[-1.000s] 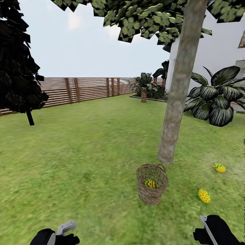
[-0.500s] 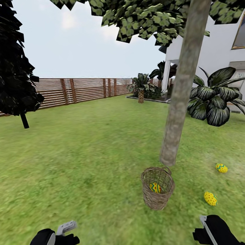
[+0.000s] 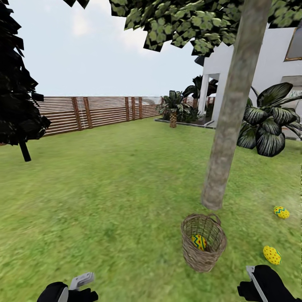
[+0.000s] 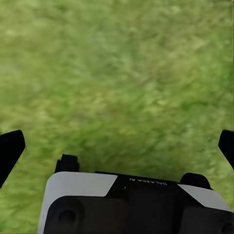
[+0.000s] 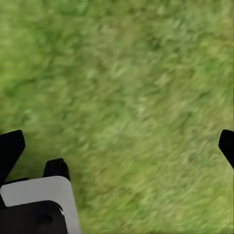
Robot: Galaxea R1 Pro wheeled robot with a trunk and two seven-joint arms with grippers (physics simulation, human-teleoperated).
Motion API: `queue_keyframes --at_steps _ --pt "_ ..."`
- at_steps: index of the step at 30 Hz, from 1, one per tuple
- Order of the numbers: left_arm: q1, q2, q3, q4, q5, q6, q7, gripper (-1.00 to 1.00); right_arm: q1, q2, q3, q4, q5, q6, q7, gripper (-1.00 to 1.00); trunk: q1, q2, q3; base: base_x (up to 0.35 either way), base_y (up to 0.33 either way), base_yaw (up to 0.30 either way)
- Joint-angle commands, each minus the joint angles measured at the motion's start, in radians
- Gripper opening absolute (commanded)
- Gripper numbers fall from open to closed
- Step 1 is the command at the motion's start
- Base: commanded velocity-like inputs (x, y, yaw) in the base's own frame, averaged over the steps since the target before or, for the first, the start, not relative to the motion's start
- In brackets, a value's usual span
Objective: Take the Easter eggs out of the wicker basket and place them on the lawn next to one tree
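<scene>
Outdoors, green lawn (image 3: 105, 193) runs to a slatted fence (image 3: 105, 111); both grippers hang spread wide over grass

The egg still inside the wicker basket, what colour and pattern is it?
Bright yellow egg with blue zigzags and red marks, best seen in the head view.

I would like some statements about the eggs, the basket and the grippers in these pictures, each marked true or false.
1. One egg lies inside the wicker basket. True.
2. All three eggs are on the lawn. False: two are on the lawn, the zigzag egg and the dotted egg; one is in the basket.
3. The basket lies tipped on its side. False: it stands upright near the tree.
4. The left gripper is open over bare grass. True.
5. The right gripper holds an egg. False: it is open and empty.
</scene>
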Motion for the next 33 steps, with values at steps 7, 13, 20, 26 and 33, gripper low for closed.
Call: queue_keyframes --at_steps 7,13,20,26,33 --pt "0.0 0.0 0.002 0.001 -0.001 0.004 -0.005 1.0 -0.001 -0.001 -0.001 -0.001 0.009 0.005 0.007 1.0 0.0 -0.001 0.005 0.106 0.313 -0.249" --pt "0.0 0.0 0.002 0.001 -0.001 0.004 -0.005 1.0 -0.001 -0.003 -0.002 -0.001 0.006 0.005 0.008 1.0 0.0 -0.001 0.009 0.085 0.321 -0.283" --pt "0.0 0.0 0.002 0.0 -0.001 0.004 -0.005 1.0 -0.001 -0.001 -0.001 -0.001 0.009 0.005 0.007 1.0 0.0 -0.001 0.011 0.142 0.321 -0.291" --pt "0.0 0.0 0.002 0.0 -0.001 0.004 -0.005 1.0 -0.001 0.0 -0.001 -0.001 0.009 0.005 0.007 1.0 0.0 -0.001 0.011 0.21 0.292 -0.148" --pt "0.0 0.0 0.002 0.0 -0.001 0.004 -0.005 1.0 -0.001 0.002 -0.001 -0.001 0.009 0.005 0.007 1.0 0.0 -0.001 0.011 0.253 0.25 -0.005"
